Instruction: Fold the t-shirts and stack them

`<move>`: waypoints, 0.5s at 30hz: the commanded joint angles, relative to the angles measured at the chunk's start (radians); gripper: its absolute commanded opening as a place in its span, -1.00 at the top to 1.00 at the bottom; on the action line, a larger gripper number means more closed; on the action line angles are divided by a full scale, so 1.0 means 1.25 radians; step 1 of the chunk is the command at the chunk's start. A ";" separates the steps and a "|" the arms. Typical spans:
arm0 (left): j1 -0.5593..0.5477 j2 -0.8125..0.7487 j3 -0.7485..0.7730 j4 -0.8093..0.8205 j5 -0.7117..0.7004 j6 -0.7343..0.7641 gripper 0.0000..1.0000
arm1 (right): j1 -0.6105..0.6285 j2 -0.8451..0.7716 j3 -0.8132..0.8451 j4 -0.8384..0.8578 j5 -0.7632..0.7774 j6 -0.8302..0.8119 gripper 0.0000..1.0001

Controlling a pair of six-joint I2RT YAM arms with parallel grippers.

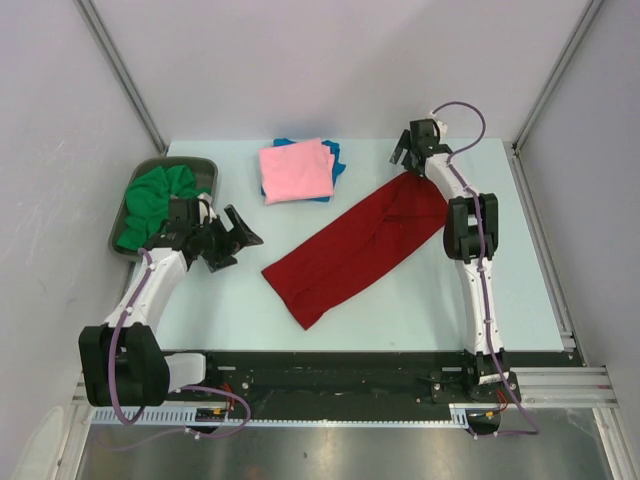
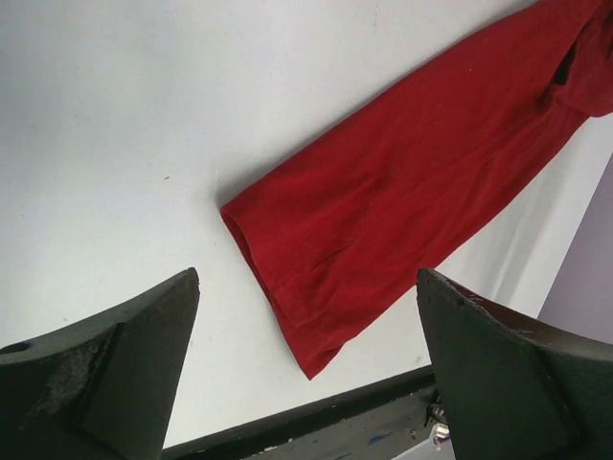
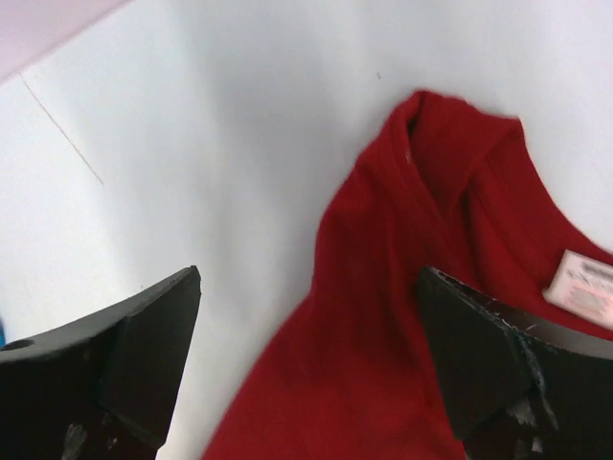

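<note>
The dark red t-shirt (image 1: 355, 245) lies folded into a long strip, slantwise across the middle of the bench (image 1: 420, 305), with its lower end toward the arm bases. The left end effector (image 1: 233, 240) hangs just left of this end, jaws spread wide and holding nothing. Behind it, the green t-shirt (image 1: 155, 200) is bunched in the grey tray (image 1: 195, 163) at the left edge. Farther back, the folded pink t-shirt (image 1: 296, 172) rests on the blue t-shirt (image 1: 336, 155). The right end effector (image 1: 408, 152) is over the red shirt's far end, near the white tag (image 3: 582, 286), jaws apart and gripping nothing.
</note>
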State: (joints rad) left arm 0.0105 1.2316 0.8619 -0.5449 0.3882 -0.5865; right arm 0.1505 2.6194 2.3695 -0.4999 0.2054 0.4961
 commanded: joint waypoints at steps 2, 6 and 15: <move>-0.002 -0.044 -0.002 0.021 0.015 -0.001 -1.00 | 0.002 -0.202 -0.140 0.126 0.076 -0.073 -0.99; -0.001 -0.079 -0.038 0.017 0.016 0.013 -0.99 | 0.006 -0.407 -0.257 0.136 0.085 -0.090 -1.00; -0.030 -0.108 -0.175 0.117 0.056 -0.012 -1.00 | 0.057 -0.879 -0.738 0.113 -0.155 0.054 -0.99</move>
State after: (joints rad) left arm -0.0223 1.1080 0.6861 -0.4931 0.3923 -0.5850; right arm 0.1764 1.7409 1.6840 -0.3798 0.1875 0.4362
